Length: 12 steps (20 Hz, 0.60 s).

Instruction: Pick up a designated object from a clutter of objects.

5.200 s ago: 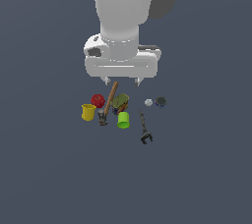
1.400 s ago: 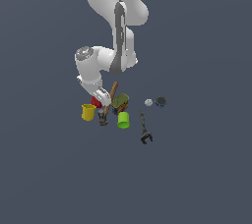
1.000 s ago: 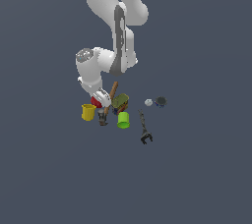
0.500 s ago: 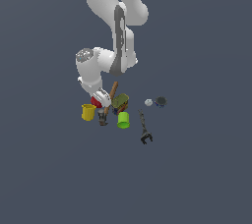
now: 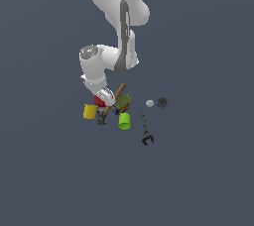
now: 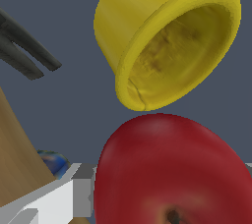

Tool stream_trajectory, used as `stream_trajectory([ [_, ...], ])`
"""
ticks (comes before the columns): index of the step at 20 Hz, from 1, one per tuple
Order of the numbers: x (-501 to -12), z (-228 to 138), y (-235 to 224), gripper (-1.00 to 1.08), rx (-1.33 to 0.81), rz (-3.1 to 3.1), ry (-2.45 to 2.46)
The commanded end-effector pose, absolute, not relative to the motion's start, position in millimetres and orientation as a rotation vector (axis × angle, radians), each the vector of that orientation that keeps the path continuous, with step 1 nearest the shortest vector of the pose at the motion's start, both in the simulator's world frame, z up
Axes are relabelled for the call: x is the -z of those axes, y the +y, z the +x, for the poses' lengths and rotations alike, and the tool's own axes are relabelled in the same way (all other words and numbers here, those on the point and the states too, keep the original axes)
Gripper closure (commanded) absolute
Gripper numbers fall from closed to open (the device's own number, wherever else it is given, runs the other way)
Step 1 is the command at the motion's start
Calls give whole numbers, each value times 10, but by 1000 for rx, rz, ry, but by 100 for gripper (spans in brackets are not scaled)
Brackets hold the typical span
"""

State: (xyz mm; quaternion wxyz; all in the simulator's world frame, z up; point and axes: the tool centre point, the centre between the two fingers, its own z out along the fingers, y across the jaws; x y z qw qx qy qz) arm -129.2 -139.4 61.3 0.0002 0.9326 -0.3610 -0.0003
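Now — pincer [image 5: 102, 99] down on red apple [image 6: 172, 169] | grip: can't tell | yellow cup [image 6: 162, 46] just beside

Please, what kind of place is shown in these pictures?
Most likely a simulated test scene, not a real room: a plain grey floor, a white robot arm, and small items such as a red apple and a yellow cup.
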Motion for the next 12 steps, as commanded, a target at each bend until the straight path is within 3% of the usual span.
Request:
stream_trajectory([
  [1,-701,-1278,-1281,108,-3,2933,-1128],
  [12,-1243,-1280,-634,108,-4,2929,-1128],
])
